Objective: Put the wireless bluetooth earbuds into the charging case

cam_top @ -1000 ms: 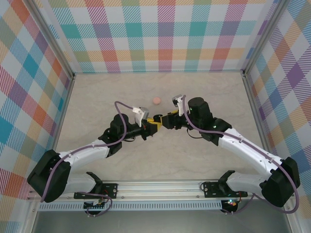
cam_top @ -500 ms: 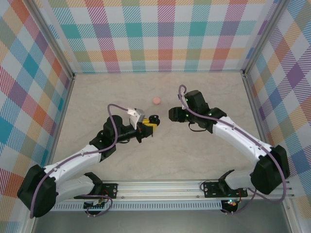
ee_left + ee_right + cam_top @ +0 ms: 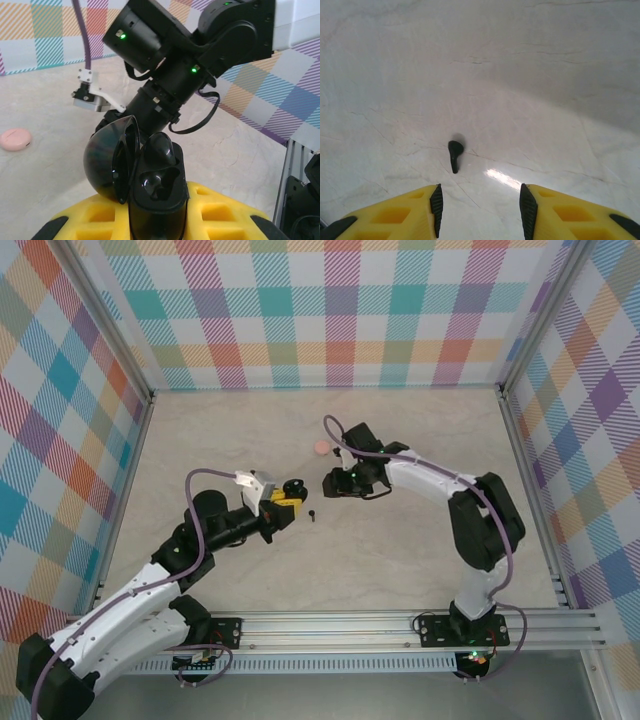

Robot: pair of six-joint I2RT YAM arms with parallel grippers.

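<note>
My left gripper is shut on an open black charging case, gripped at its base between the yellow fingers. Its round lid hangs open to the left. One glossy black earbud sits in the upper socket, and the lower socket is empty. A second black earbud lies loose on the table. My right gripper hovers open just above and short of it, holding nothing. No pale earbuds can be seen.
A closed round pink case lies on the marble-look table behind both grippers. The right arm stands close in front of the held case. Checked walls enclose the table on three sides.
The two grippers were together at the centre. My left has since pulled back left with the case. My right swung left and now faces down, open over a black earbud lying on the table.
</note>
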